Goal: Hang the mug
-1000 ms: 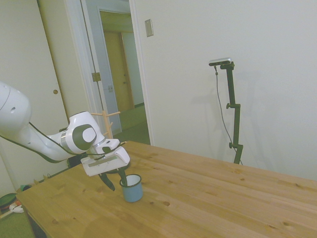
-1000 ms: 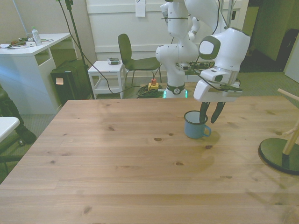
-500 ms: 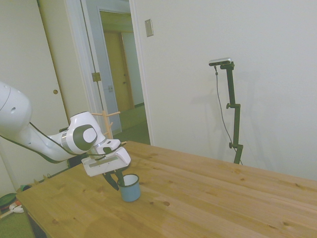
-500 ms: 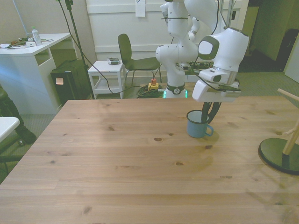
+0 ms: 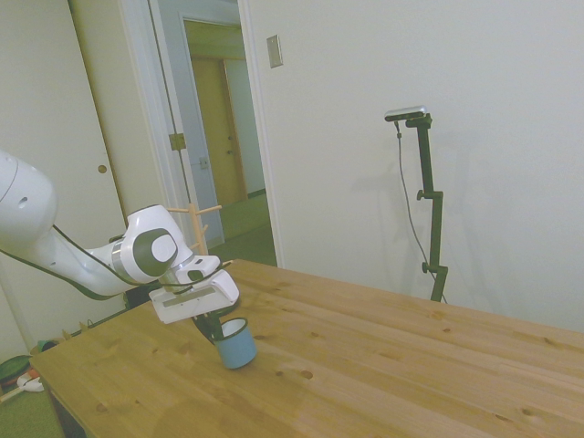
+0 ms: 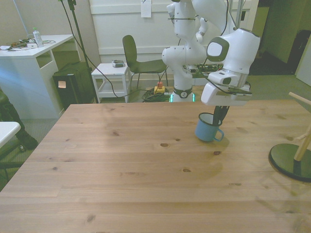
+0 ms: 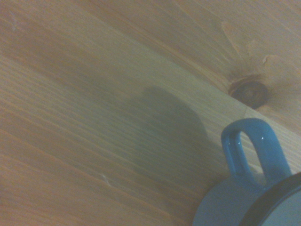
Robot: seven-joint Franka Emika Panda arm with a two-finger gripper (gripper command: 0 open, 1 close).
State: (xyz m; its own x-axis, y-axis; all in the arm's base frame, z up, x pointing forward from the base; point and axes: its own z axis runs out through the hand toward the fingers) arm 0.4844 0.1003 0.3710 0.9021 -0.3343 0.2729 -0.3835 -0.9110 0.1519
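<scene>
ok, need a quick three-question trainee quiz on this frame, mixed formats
1. True or false: the mug stands flat and upright on the table.
2. The pincer is: A) open above the mug, B) shut on the mug's rim, C) holding the handle.
3. Fill in: in the front view, the wooden rack stands at the table's ____ edge.

Key: 1 false, the mug is tilted but still on the table. 2 B. 3 right.

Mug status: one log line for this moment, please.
light-blue enamel mug | gripped at rim, tilted | end effector shut | not hung
</scene>
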